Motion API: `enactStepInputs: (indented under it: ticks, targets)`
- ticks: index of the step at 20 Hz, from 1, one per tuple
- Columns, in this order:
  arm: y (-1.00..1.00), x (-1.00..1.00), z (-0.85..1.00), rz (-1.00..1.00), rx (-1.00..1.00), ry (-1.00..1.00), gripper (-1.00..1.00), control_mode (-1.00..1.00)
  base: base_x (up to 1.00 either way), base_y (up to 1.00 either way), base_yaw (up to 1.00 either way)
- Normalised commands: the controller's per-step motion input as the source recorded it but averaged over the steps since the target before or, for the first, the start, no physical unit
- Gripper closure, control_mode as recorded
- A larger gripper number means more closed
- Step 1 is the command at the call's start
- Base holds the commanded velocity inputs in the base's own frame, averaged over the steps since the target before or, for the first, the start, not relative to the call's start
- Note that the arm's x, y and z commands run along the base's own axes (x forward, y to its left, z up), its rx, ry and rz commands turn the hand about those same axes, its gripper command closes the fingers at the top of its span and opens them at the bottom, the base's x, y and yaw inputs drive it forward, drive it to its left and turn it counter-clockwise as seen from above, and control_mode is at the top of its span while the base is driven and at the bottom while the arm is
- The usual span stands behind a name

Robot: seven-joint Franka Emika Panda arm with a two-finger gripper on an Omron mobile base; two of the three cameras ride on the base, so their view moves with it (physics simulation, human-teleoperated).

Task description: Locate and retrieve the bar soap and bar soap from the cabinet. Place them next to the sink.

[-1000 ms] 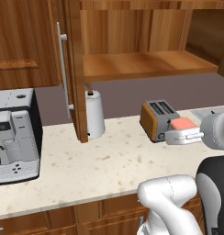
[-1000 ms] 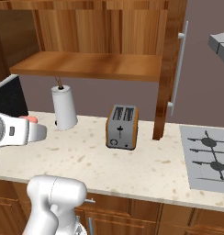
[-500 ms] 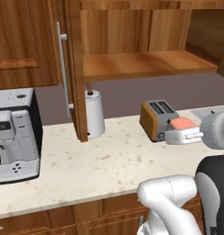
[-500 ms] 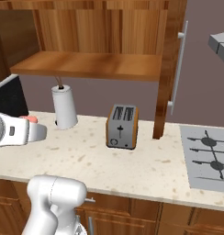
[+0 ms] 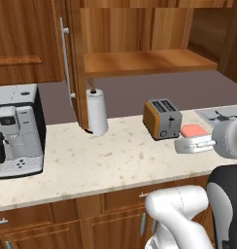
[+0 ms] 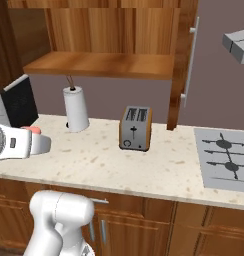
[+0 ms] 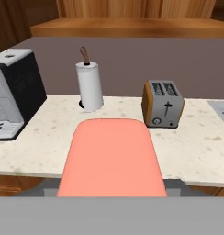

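One salmon-pink flat bar soap [image 7: 111, 158] sits clamped in the white arm's two-finger gripper [image 5: 194, 141], held above the speckled beige counter [image 5: 115, 160], this side of the silver toaster [image 5: 162, 118]. No sink is in sight, so which way it lies from the gripper can't be told.

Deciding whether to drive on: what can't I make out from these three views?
- Gripper fingertips: hand view, covered by the salmon-pink flat bar soap.
- Bar soap's underside: left base view, behind the white hand.
- Reddish-brown wood cabinet top: cut by the upper edge.
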Motion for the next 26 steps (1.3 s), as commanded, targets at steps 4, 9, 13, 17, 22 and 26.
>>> enactStepInputs:
  ticks: [4, 9, 13, 17, 22, 26]
  targets:
    - [0.00, 0.00, 0.00, 0.00, 0.00, 0.00, 1.00, 1.00, -0.39, 0.00, 0.00]
    - [0.00, 0.00, 0.00, 0.00, 0.00, 0.00, 1.00, 1.00, -0.36, 0.00, 0.00]
    - [0.00, 0.00, 0.00, 0.00, 0.00, 0.00, 1.00, 1.00, -0.37, 0.00, 0.00]
    - [0.00, 0.00, 0.00, 0.00, 0.00, 0.00, 1.00, 1.00, -0.38, 0.00, 0.00]
    - [0.00, 0.00, 0.00, 0.00, 0.00, 0.00, 1.00, 1.00, -0.36, 0.00, 0.00]
    - [0.00, 0.00, 0.00, 0.00, 0.00, 0.00, 1.00, 1.00, -0.35, 0.00, 0.00]
